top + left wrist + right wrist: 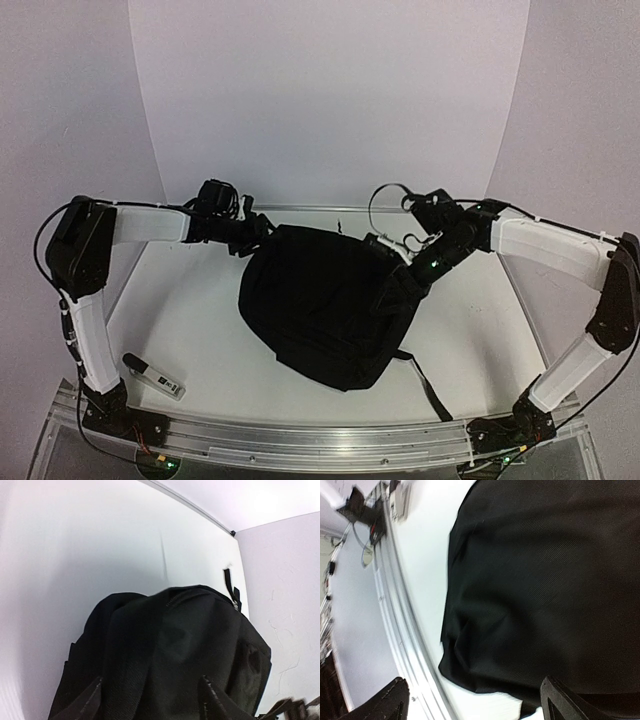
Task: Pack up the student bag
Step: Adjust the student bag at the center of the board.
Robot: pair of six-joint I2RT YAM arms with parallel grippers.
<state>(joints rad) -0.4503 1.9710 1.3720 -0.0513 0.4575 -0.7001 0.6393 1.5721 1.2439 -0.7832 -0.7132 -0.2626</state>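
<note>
A large black bag [320,305] lay slumped in the middle of the white table [480,330]. One strap [428,385] trailed toward the near right edge. The left gripper [150,699] sat at the bag's far-left top, fingers spread, holding nothing. The right gripper [475,701] hung over the bag's right side, jaws wide and also empty. A small pen-like item [153,376] lay near the left arm's base. The bag looked closed, so opening it seemed the step in hand. That would go best with one gripper pinching firm fabric beside the top seam [175,591] while the other worked the zip, avoiding loose folds.
</note>
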